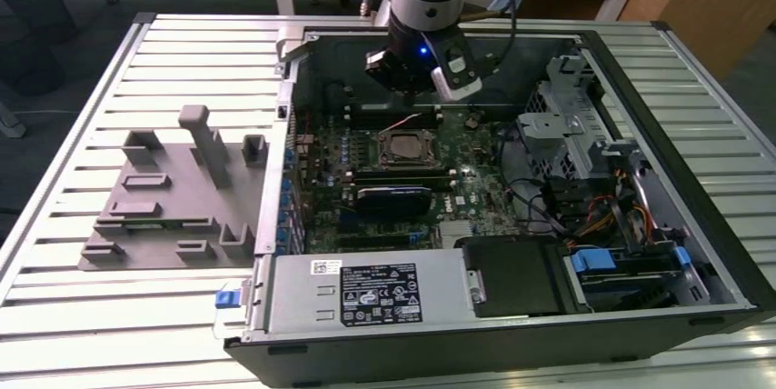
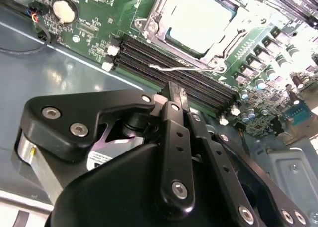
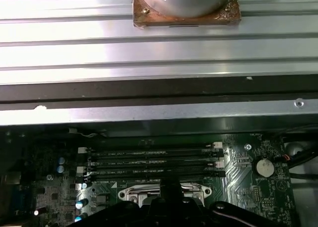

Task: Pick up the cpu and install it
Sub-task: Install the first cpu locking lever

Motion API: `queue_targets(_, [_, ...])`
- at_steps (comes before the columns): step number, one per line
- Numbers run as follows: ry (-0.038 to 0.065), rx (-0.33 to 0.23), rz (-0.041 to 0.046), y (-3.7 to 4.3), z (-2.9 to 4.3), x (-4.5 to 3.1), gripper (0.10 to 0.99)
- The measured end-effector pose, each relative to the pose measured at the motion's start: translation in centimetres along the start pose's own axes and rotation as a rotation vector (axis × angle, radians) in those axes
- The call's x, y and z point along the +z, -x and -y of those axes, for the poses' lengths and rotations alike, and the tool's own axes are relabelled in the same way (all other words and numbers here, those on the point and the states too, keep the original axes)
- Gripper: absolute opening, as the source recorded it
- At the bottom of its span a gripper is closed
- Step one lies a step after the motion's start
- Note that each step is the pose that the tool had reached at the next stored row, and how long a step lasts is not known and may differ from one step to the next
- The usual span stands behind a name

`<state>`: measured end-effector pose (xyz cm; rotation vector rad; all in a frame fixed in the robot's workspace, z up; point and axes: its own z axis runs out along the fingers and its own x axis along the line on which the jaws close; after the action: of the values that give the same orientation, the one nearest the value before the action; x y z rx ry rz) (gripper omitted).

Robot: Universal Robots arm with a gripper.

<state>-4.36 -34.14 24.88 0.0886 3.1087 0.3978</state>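
**Printed matter in the scene.** A white sticker (image 1: 327, 267) and a larger black rating label (image 1: 378, 294) are sitting on the power supply housing (image 1: 291, 309) in the exterior view. Their print is showing only as tiny marks, too small to read. White silkscreen lettering (image 2: 87, 23) is running across the green motherboard (image 2: 99, 3) in the second wrist view. Faint lettering is lining the memory slots (image 3: 149, 162) in the first wrist view. None of it is legible.

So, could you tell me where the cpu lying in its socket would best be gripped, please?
Probably by two opposite edges of the cpu, coming straight down from above. It lies flat, silvery top up, and the metal socket frame rings it closely, so a sideways approach looks blocked.
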Motion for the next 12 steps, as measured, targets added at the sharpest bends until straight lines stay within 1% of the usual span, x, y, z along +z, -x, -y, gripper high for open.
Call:
queue_targets(1, [-0.003, 0.003, 0.004, 0.0, 0.01, 0.05, 0.106])
queue_targets(4, [-0.013, 0.013, 0.0243, 0.0, 0.07, 0.23, 0.106])
queue_targets(6, [-0.018, 0.019, 0.0337, 0.0, 0.11, 0.4, 0.106])
queue_targets(9, [-0.024, 0.028, 0.0422, 0.0, 0.2, 0.73, 0.106])
queue_targets(12, [-0.031, 0.034, 0.0462, 0.0, 0.26, 0.97, 0.106])
